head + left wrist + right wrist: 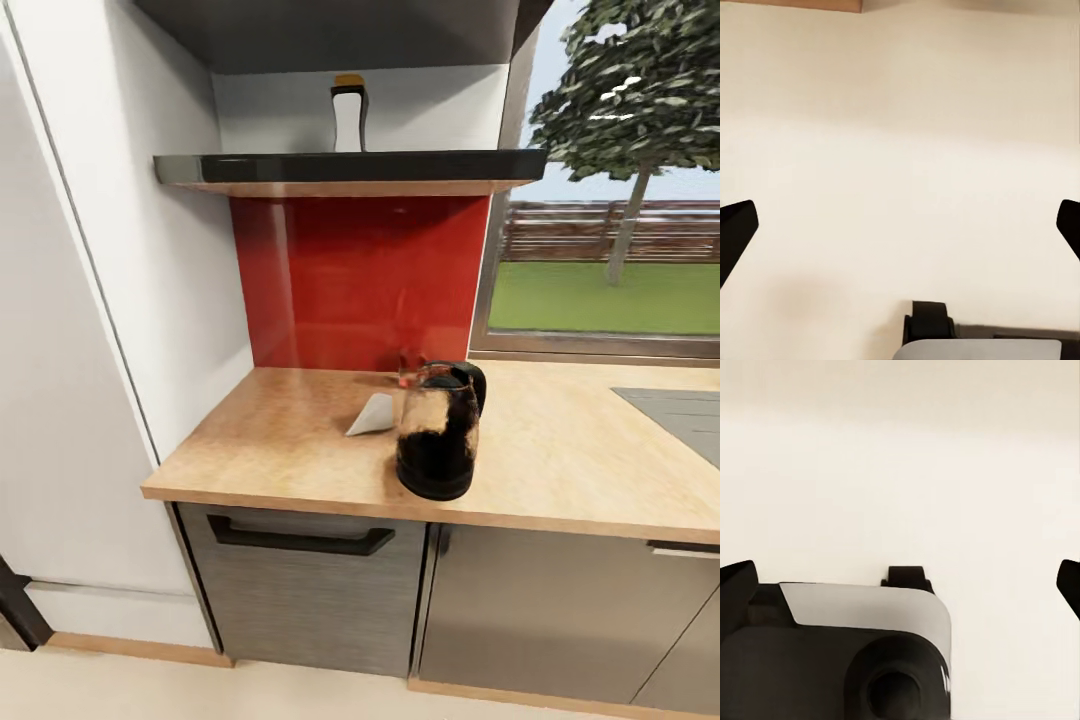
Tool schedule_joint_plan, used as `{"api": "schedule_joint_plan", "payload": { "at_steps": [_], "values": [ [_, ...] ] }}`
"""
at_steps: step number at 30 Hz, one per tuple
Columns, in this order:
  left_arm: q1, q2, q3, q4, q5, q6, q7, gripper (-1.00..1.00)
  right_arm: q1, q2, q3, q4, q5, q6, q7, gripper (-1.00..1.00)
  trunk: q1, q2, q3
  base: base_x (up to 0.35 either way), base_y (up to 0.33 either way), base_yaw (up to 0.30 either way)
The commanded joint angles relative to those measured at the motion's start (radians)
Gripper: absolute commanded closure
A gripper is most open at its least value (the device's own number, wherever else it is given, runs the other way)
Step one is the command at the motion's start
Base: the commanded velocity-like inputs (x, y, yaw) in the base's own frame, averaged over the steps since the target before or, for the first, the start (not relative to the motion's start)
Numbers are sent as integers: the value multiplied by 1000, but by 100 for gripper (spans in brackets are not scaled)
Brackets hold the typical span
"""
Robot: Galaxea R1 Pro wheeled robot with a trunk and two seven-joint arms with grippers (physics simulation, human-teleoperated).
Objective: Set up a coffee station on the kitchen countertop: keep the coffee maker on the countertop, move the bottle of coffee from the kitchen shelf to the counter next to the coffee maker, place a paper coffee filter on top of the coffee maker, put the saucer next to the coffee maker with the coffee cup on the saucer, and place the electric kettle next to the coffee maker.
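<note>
Over pale floor, both pincers spread wide, pointing down.

The surface lies bare on its left part up to the white wall. Near its middle the electric kettle stands close to the near edge, with the paper coffee filter just left of it. Right of the kettle the wood runs open toward the sink. Above, the kitchen shelf overhangs the far part, carrying 1 bottle of coffee.

L gripper & R gripper: both jaws spread wide, pointing down.
</note>
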Motion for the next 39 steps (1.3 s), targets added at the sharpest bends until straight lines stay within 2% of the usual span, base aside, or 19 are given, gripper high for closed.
{"api": "schedule_joint_plan", "payload": {
  "at_steps": [1,13,22,39],
  "values": [
    [-1,0,2,1,2,-3,0,-100,0,-1,0,0,0,-3,1,-100,0,-1,-1,0,334,-2],
    [-1,-1,2,1,2,-3,-1,-100,0,-2,-2,0,-1,-2,-2,-100,0,-1,-1,0,334,-6],
    [-1,-3,0,1,1,-3,-1,-100,0,-1,-4,0,-3,-1,-1,-100,0,-1,-1,0,294,-216],
    [0,-6,-1,2,-2,-3,-1,-100,-1,-1,-4,0,-3,-1,-2,-100,0,-1,-1,0,30,-255]
  ]
}}
